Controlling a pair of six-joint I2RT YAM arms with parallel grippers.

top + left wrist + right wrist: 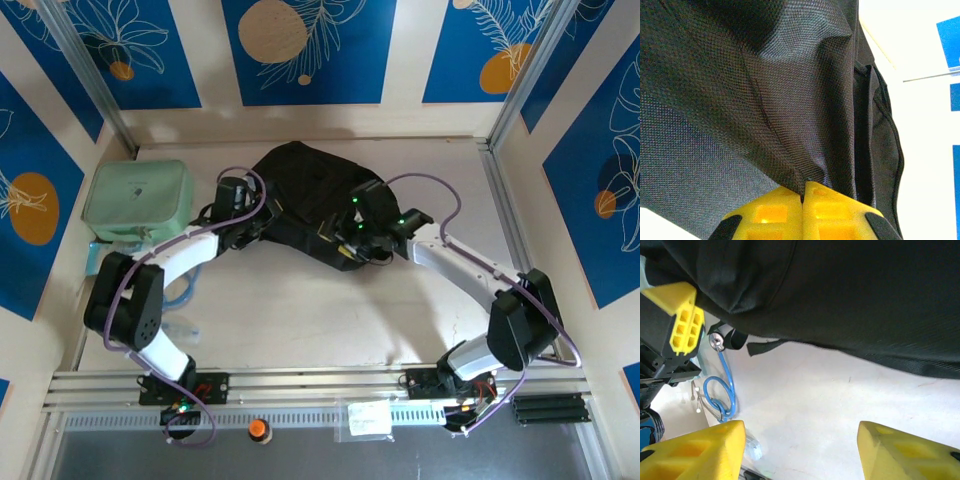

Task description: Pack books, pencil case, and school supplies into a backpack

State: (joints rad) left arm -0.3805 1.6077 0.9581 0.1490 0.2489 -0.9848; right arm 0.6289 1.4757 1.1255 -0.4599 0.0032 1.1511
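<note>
Left jaws clenched on a fold of the coarse-woven black backpack [740, 100], right jaws released wide, smooth pale tabletop [840, 390] between them.

A soft black fabric backpack [300, 185], made of coarse woven cloth, lies slumped and crumpled at the far middle of the bench [330, 310]. It is a rough, rounded heap, wider than it is deep. Its near left part is gathered into a fold that is pinched between the closed yellow fingers of the left tool [802, 192], and creases fan out from that pinch. In the right wrist view the backpack's near edge hangs raised above the pale bench surface, with a gap and shadow under it. A short black strap tab [765, 346] sticks out from below that edge. A thin piped seam runs down the backpack's side in the left wrist view.
</note>
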